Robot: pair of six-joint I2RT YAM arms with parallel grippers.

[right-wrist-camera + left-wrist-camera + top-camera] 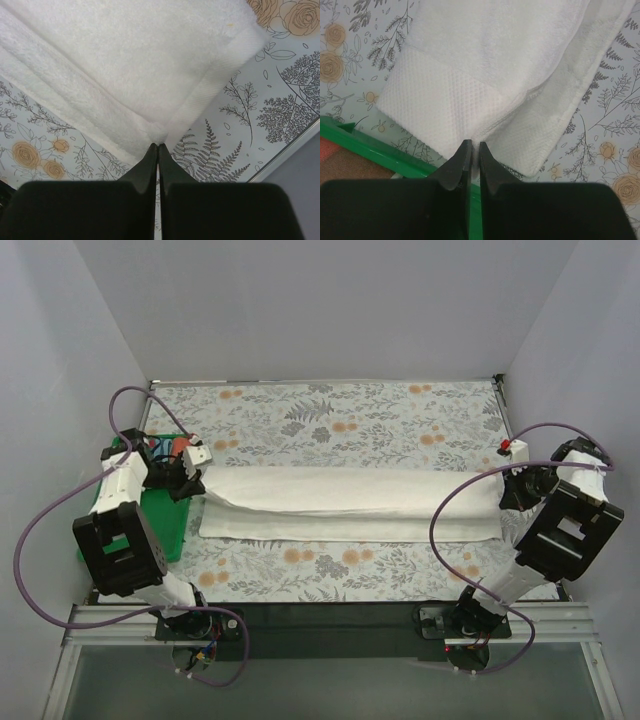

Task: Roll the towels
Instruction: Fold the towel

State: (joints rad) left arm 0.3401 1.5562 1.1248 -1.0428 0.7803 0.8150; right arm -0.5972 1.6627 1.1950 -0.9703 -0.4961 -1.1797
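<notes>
Overhead, the white towel (350,502) lies across the middle of the flowered table (300,420), the edge of its upper layer held up. Its long axis runs left to right across the frame, and I have one pincer at each short end.

My left pincer (475,147) sits at the towel's left end with its jaws all but closed. In the left wrist view, the waffle-weave border and the layer beneath it meet right at my tips, so I judge that I have a pinch of cloth there.

My right pincer (158,147) is fully closed at the right end. The corner of the towel draws to a point at the tips, which again reads as a pinch of the edge.

The towel looks doubled lengthwise. An upper layer covers most of it, leaving a strip of the lower layer bare along the bottom edge in the overhead frame.

The green tray (395,155) lies just past the left end, at the lower left of the left wrist view. A salmon patch inside it is probably the pink towel (335,155), though too little shows to be sure.

The coming move turns on that axis. The towel stretches straight between my two pincers, neither nearer than the other, so any shift across its width needs both ends carried together — and a roll along its length would start from one end alone.
</notes>
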